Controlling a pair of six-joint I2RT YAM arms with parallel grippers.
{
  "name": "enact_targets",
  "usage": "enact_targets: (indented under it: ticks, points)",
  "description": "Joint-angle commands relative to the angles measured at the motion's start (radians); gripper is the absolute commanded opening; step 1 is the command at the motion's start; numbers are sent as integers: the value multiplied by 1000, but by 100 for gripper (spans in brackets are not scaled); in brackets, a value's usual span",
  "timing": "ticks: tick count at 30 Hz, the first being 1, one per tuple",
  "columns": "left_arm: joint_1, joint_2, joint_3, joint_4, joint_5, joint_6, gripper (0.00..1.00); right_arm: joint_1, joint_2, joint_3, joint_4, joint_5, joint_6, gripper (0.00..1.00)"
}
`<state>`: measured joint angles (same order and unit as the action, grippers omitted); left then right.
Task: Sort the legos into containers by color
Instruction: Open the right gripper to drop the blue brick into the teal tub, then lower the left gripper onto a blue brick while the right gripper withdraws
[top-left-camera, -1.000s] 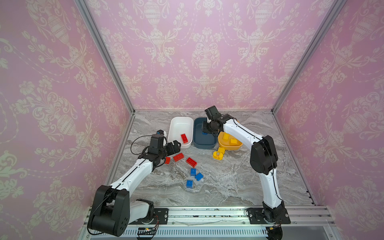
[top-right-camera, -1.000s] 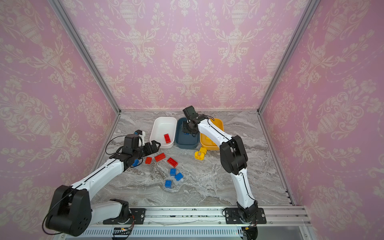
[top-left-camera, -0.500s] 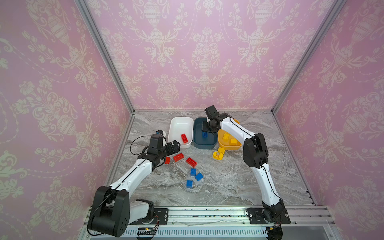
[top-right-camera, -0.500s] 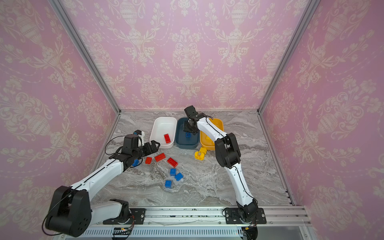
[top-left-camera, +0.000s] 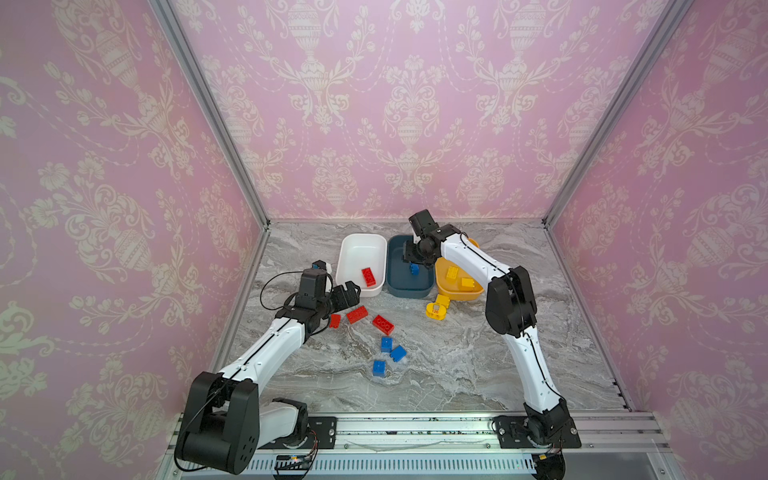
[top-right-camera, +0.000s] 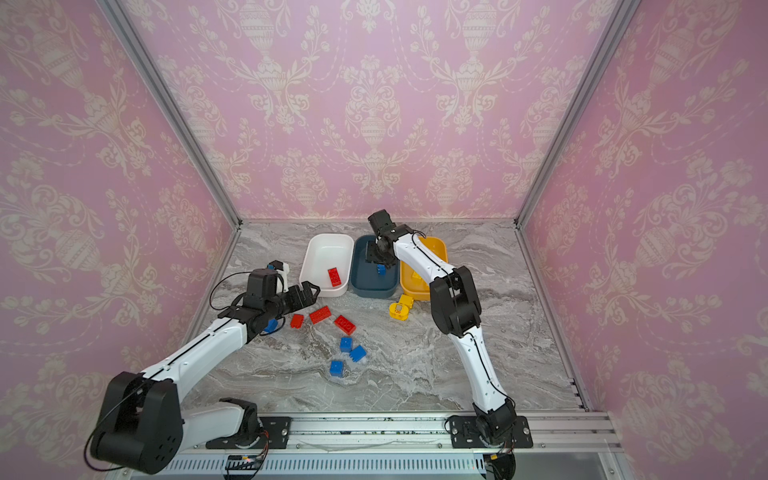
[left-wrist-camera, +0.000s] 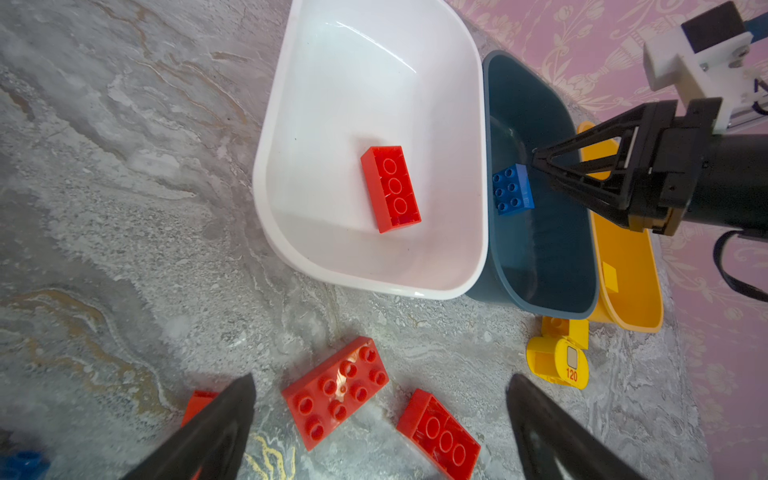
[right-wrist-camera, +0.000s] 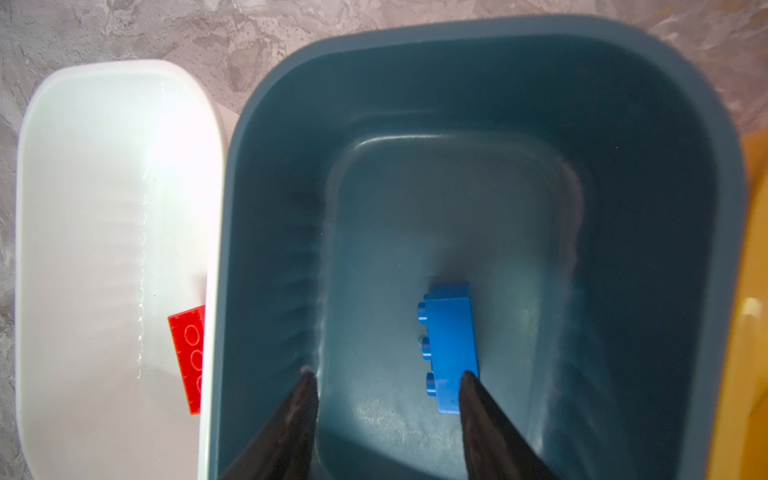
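The right tool (right-wrist-camera: 388, 374) has just parted its jaws, leaving the small blue studded brick (right-wrist-camera: 451, 345) inside the dark teal plastic tub (right-wrist-camera: 270, 166), sorted; the left tool (left-wrist-camera: 381, 376) gapes wide.

Pink damask walls (top-left-camera: 415, 104) enclose a grey marbled floor (top-left-camera: 457, 374)

Tubs, three: white tub (top-left-camera: 359, 253), teal tub (top-left-camera: 409, 289), yellow tub (top-left-camera: 461, 296). Red bricks, four: tubbed red brick (top-left-camera: 368, 276), three loose red bricks (top-left-camera: 357, 314) on the tabletop (top-left-camera: 457, 365). Blue bricks, five: tubbed blue brick (top-left-camera: 414, 269), three clustered blue bricks (top-left-camera: 386, 344), lone blue brick (top-right-camera: 271, 325). Yellow pieces, four: two tubbed yellow bricks (top-left-camera: 452, 272), rounded stickered piece (top-left-camera: 435, 309), yellow block (top-left-camera: 443, 299) touching it.
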<state>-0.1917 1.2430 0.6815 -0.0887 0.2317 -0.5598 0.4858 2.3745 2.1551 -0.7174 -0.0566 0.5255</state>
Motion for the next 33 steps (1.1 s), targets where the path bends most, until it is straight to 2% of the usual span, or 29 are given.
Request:
enact_targets:
  ticks: [1, 9, 16, 22, 27, 33]
  points:
    - [8, -17, 3, -30, -24, -7, 96, 2, -38, 13, -25, -11, -25, 56]
    - [8, -23, 20, -78, -41, 6, 95, 17, -112, -49, -13, -20, -45, 69]
    - [12, -38, 91, -240, -85, 70, 94, 40, -236, -168, 4, -41, -67, 78]
    - [33, -1, 175, -447, -164, 178, 93, 49, -397, -363, 40, -77, -84, 82]
    - [54, 49, 195, -511, -190, 197, 91, 49, -521, -504, 47, -81, -92, 83]
    - [81, 82, 229, -594, -309, 232, 87, 49, -648, -643, 44, -95, -82, 85]
